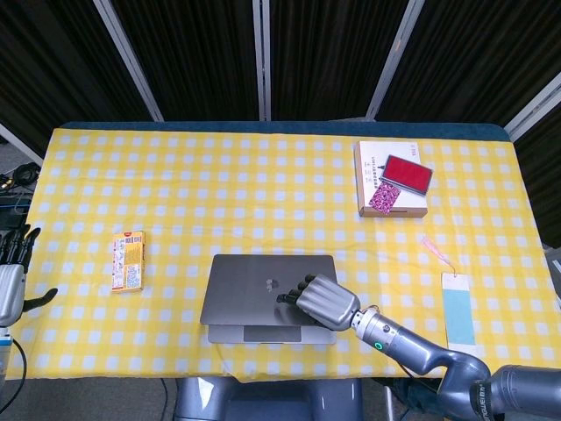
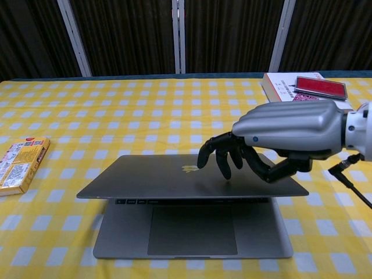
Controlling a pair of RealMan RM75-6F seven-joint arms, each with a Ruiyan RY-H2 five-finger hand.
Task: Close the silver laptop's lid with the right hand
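Observation:
The silver laptop (image 1: 254, 285) lies near the front edge of the yellow checked table (image 1: 263, 189). Its lid (image 2: 151, 180) is down almost flat, with a narrow wedge of gap over the trackpad (image 2: 192, 226) in the chest view. My right hand (image 1: 320, 301) rests palm down on the lid's right half, its dark fingertips (image 2: 224, 165) touching the lid beside the logo. It holds nothing. My left hand (image 1: 10, 285) hangs off the table's left edge with its fingers apart and nothing in it.
A yellow snack box (image 1: 128, 261) lies left of the laptop. At the back right a white box (image 1: 390, 180) carries a red case (image 1: 407, 173) and a pink patterned piece (image 1: 384, 197). A blue-and-white tag (image 1: 458, 305) lies by the right edge.

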